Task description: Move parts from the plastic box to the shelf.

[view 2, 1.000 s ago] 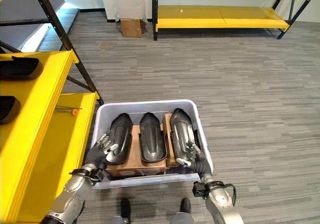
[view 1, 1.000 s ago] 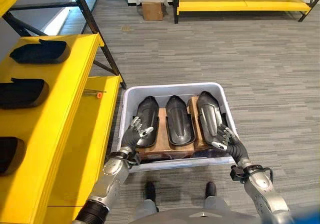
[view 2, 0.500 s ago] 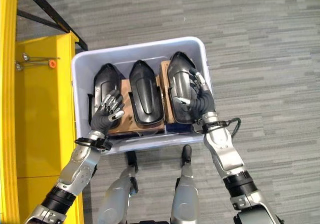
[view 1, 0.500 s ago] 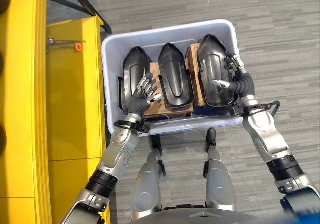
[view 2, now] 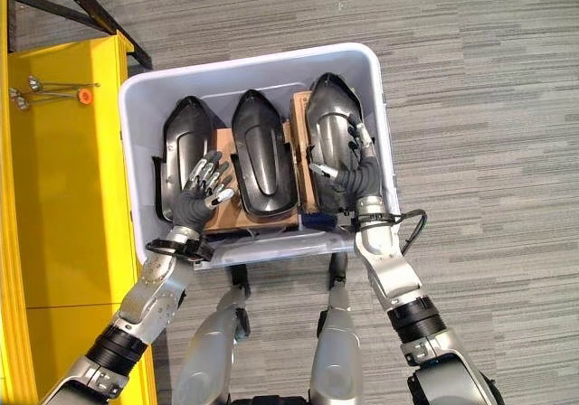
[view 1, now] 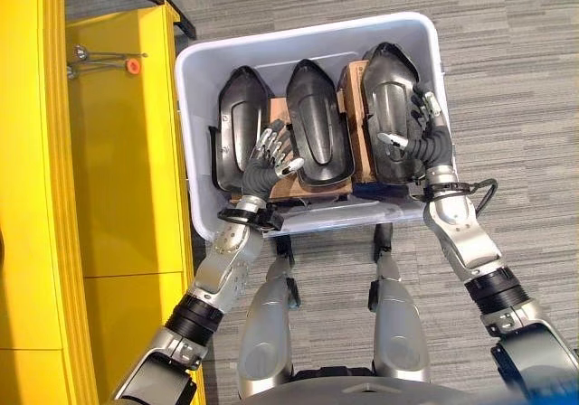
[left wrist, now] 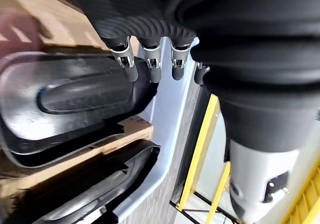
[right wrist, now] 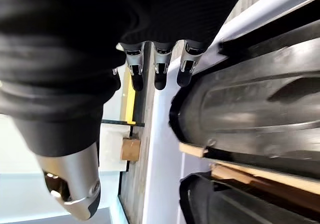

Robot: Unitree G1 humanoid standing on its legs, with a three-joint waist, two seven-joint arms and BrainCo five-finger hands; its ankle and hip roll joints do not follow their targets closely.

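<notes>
We see the yellow shelf point(view 1: 109, 152) running along the left of the plastic box point(view 1: 194, 161), which stands on the grey carpet point(view 2: 479, 107) directly in front of us. A small orange-handled tool point(view 1: 122, 61) lies on the shelf beside the box's far left corner.

Inside the box, three black moulded parts lie side by side, long ends pointing away from us, resting on brown cardboard point(view 1: 282, 179): the left part point(view 1: 237, 116) by the box's left wall, the middle part point(view 1: 317, 125) at its centre, and the right part point(view 1: 389, 98) by its right wall (all three are still in the box, none in a hand).

Our left hand point(view 1: 267, 165) reaches over the box's near rim and hovers between the left and middle parts, above the cardboard, fingers straight and spread, holding nothing. Our right hand point(view 2: 348, 165) sits at the near end of the right part, against the box's right wall, fingers extended along the part's outer edge and thumb over its top, not curled round it.
</notes>
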